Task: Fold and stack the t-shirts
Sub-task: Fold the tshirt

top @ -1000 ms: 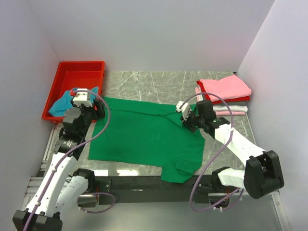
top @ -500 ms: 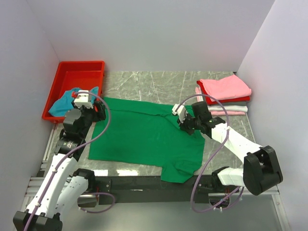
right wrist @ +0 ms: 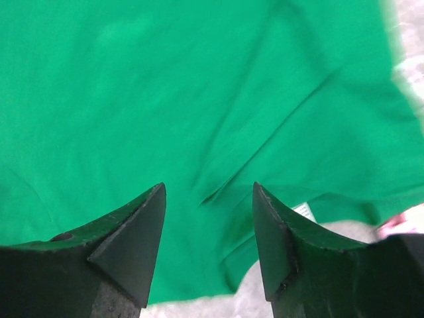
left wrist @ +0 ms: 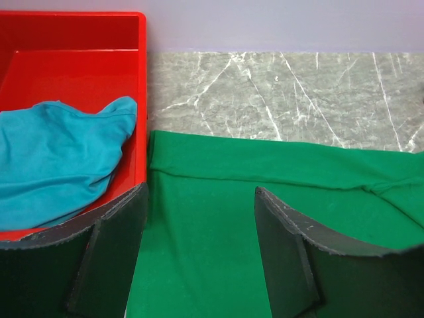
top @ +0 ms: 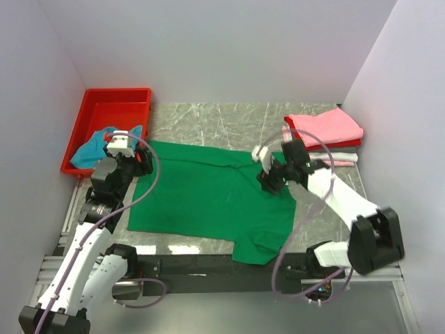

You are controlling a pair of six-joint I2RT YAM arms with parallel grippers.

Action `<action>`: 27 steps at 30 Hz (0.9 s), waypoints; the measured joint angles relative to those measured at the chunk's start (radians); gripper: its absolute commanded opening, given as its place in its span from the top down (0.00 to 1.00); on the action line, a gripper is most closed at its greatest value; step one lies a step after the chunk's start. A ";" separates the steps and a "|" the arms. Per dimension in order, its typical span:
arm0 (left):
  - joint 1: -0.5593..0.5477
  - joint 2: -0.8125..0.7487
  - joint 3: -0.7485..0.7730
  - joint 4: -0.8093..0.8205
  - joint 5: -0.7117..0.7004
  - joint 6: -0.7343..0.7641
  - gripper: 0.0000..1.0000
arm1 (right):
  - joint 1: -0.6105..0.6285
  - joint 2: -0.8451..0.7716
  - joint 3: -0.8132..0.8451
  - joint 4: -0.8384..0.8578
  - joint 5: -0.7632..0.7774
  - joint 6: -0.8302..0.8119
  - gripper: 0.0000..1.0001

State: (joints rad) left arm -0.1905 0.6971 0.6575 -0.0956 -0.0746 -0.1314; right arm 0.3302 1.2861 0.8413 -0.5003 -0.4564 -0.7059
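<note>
Green cloth covers most of the tabletop: one t-shirt (top: 208, 202) lies spread out flat on the grey marbled table (top: 208, 115). Its lower right part hangs over the near edge by the arm bases.

The right gripper (top: 268, 177) hangs low over the shirt's upper right area, near the collar. In the right wrist view its two dark fingers (right wrist: 142, 225) stand apart with only creased green fabric showing between them and nothing pinched. A small white label (right wrist: 303, 211) peeks out at the cloth's edge just beside the right-hand finger.

The left gripper (top: 132, 163) sits at the shirt's upper left corner, close to the red tray (top: 118, 97). In its own camera its fingers (left wrist: 112, 245) are also spread, the gap framing flat green cloth, and they hold nothing. The tips do not touch the fabric.

A teal-blue shirt (top: 87, 149) lies bunched in the near end of the tray, one fold draped against the tray's wall.

At the far right of the table is a folded stack: a pink shirt (top: 325, 125) on top, a red one (top: 327, 145) under it, and a whitish one (top: 341, 157) below that. The stack lies just beyond the right arm, apart from the green shirt.
</note>
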 measured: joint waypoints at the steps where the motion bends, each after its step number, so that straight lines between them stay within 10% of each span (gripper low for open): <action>1: 0.000 -0.001 0.000 0.000 0.000 0.001 0.30 | -0.009 0.050 0.057 -0.002 -0.010 0.032 0.41; 10: 0.000 -0.039 0.000 0.000 0.000 0.015 0.29 | -0.030 0.566 0.486 0.022 -0.086 0.285 0.42; 27: 0.000 -0.039 0.000 -0.001 0.045 0.015 0.28 | -0.094 0.787 0.726 -0.246 -0.140 0.099 0.34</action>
State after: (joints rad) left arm -0.1905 0.6586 0.6575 -0.0963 -0.0296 -0.1162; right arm 0.2359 2.0735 1.5673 -0.7460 -0.5968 -0.6071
